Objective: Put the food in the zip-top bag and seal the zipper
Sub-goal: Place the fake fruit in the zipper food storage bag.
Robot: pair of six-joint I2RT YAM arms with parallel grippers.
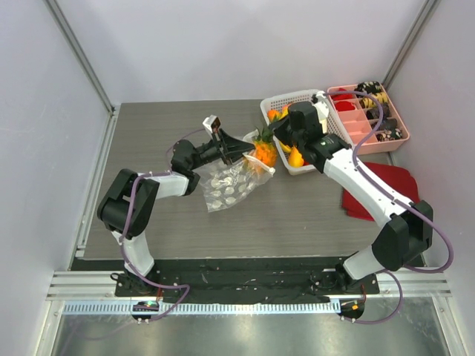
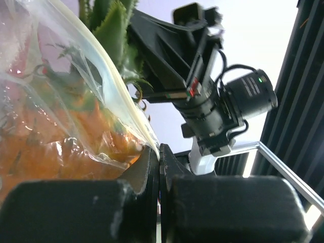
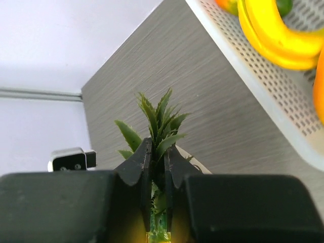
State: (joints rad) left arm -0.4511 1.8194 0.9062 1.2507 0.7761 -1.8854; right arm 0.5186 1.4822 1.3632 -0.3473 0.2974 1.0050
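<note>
The left gripper (image 1: 246,151) was closed tight on the mouth edge of the clear crinkly plastic bag with white dots (image 1: 226,187). In the left wrist view its jaws met with only the thin film between them. The rest of the bag hung down to the grey wood-grain surface (image 1: 297,215), in the middle between the two arms.

The right gripper (image 3: 158,163) was almost closed and pinched the green leaves of the orange scaly plastic toy fruit (image 1: 263,154). This fruit was at the raised mouth of the bag. Its orange body showed through the film, while the leaves stood above the edge. I could not tell if the body was fully inside.

Just beside, to the right, stood the white mesh basket (image 1: 286,100) with a yellow toy banana (image 3: 273,43) in it.
</note>
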